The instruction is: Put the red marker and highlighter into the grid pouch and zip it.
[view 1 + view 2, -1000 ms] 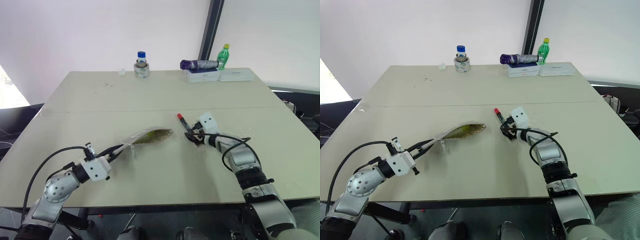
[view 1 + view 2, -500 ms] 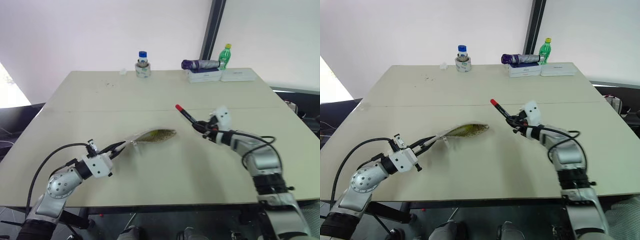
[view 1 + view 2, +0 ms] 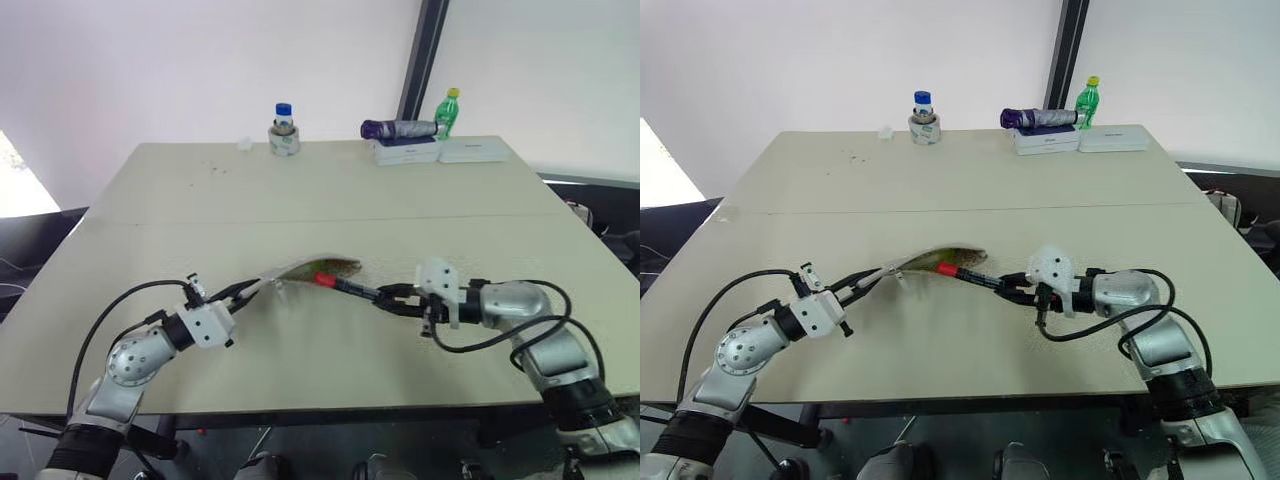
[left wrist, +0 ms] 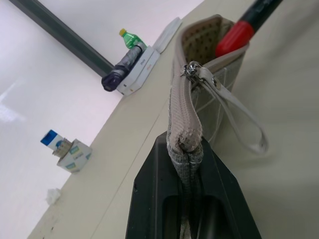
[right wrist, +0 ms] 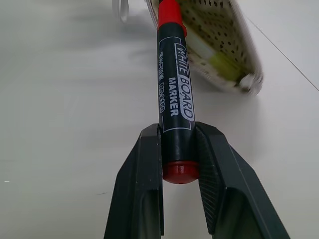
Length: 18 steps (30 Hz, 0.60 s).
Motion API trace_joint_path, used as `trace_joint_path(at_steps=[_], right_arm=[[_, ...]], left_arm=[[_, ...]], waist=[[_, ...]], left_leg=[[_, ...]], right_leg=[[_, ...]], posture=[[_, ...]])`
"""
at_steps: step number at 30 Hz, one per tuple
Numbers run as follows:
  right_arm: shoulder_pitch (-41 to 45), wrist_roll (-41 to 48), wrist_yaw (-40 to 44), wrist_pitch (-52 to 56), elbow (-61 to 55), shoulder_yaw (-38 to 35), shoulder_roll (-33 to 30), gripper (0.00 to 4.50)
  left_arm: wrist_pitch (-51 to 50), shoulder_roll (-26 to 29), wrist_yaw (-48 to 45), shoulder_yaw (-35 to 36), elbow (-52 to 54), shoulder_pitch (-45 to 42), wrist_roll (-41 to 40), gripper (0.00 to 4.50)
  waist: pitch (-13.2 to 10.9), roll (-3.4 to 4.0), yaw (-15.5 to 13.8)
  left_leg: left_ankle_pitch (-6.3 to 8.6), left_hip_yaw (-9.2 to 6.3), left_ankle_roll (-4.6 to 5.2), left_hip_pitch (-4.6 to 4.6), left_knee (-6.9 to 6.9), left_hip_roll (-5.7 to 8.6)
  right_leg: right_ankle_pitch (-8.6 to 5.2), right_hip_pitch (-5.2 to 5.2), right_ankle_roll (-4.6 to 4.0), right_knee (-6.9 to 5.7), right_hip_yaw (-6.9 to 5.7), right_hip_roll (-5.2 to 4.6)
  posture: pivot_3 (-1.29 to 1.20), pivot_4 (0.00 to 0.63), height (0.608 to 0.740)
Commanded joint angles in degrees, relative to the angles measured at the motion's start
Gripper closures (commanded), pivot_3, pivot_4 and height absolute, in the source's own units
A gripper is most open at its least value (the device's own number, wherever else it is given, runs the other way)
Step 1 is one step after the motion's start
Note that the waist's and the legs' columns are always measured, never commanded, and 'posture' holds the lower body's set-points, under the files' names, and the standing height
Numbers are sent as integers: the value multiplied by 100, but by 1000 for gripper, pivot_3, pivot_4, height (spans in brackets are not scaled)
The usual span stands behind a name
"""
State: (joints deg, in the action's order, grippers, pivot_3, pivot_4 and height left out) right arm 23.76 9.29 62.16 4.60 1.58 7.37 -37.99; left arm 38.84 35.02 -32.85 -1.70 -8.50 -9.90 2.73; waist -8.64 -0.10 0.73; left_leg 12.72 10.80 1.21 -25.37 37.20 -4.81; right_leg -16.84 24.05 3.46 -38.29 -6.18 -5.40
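The grid pouch (image 3: 312, 268) is held up over the table's middle, its mouth gaping toward my right arm. My left gripper (image 3: 243, 293) is shut on the pouch's zip end (image 4: 184, 144) and holds the pouch raised, with the pull cord (image 4: 239, 124) hanging loose. My right gripper (image 3: 385, 298) is shut on the red marker (image 5: 174, 94) near its tail. The marker lies almost level, and its red cap (image 4: 234, 37) sits in the pouch's mouth. Inside the pouch, a yellow shape that looks like the highlighter (image 5: 219, 64) shows.
At the table's far edge stand a blue-capped jar on a tape roll (image 3: 283, 130), a purple folded umbrella on white boxes (image 3: 400, 130) and a green bottle (image 3: 447, 112). A seam (image 3: 200, 221) crosses the table behind the pouch.
My right gripper closed on the marker, lifted it off the table, then swung it down and left until its cap reached the pouch's mouth. My left gripper kept its hold.
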Motion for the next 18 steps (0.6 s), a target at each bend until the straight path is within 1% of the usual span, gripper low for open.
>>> trace_joint_path(at_steps=[1, 3, 8, 14, 16, 18], right_arm=[[391, -333, -61, -631, 310, 97, 6, 4116], [597, -505, -50, -902, 426, 234, 42, 4116], [1190, -929, 4, -1194, 471, 688, 228, 4116], [1585, -1288, -51, -1776, 718, 1063, 528, 4116], [1714, -1522, -195, -2347, 1017, 1191, 639, 4116], [1759, -1673, -330, -2665, 1248, 1225, 705, 4116]], left_arm=[[69, 41, -49, -23, 153, -133, -26, 4500], [124, 105, -103, -49, 180, -132, 59, 4500], [217, 223, -172, -127, 227, -147, 237, 4500], [148, 181, -211, -234, 341, -185, 257, 4500], [138, 157, -221, -254, 401, -188, 230, 4500], [131, 147, -231, -266, 430, -186, 216, 4500]], waist=[[0, 0, 5], [0, 0, 8], [-1, 1, 23], [-1, 1, 2], [-1, 1, 2], [-1, 1, 5]], left_leg=[[0, 0, 0, 0, 2, 0], [-1, 1, -2, 0, 1, 0], [-13, 4, -22, 0, -2, -1], [-16, 6, -27, 0, 2, -1], [-16, 7, -28, -1, 3, -1], [-18, 7, -31, 0, 3, 0]], right_leg=[[0, -1, 0, 0, 0, 0], [0, -1, 0, 0, 0, 1], [0, 3, 0, -1, 1, 4], [0, 2, 0, -2, 1, 2], [0, 1, 0, -2, 1, 1], [0, 1, 0, -2, 0, 2]], posture=[[0, 150, 740], [0, 150, 740], [0, 150, 740], [0, 150, 740], [0, 150, 740], [0, 150, 740]])
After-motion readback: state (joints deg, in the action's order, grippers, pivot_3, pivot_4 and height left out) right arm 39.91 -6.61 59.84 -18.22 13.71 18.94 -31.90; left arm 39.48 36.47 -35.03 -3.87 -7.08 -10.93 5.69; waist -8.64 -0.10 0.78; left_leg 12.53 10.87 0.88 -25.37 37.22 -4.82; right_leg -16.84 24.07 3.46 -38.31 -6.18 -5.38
